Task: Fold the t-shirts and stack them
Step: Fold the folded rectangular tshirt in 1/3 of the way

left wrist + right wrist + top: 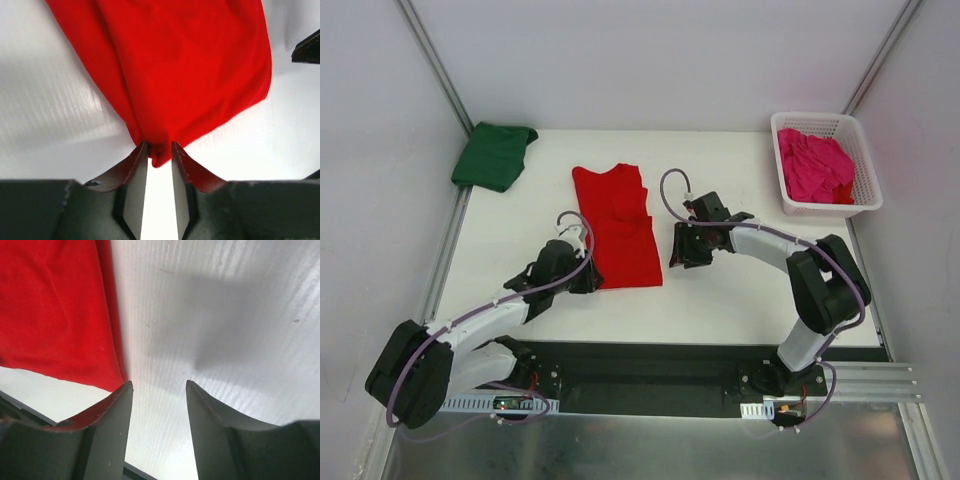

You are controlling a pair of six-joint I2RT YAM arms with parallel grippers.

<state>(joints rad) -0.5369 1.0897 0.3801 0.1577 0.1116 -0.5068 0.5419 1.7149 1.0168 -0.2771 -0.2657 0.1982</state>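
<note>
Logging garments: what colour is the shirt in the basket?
The t-shirt in the basket is magenta pink, best seen from the top external view.

Bright overhead light, soft shadows, pics sharp.

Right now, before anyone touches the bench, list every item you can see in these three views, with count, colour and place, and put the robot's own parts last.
plain red cotton t-shirt: one, bright red, lying folded narrow at the table's middle, between the two grippers
plain green cotton t-shirt: one, dark green, folded at the far left corner
plain magenta cotton t-shirt: one, magenta pink, crumpled inside the basket
plastic lattice basket: one, white, far right corner
table: one, white, under everything
left gripper: one, black, jaws slightly parted around the red t-shirt's near corner
right gripper: one, black, open over bare table beside the red t-shirt's right edge
</note>
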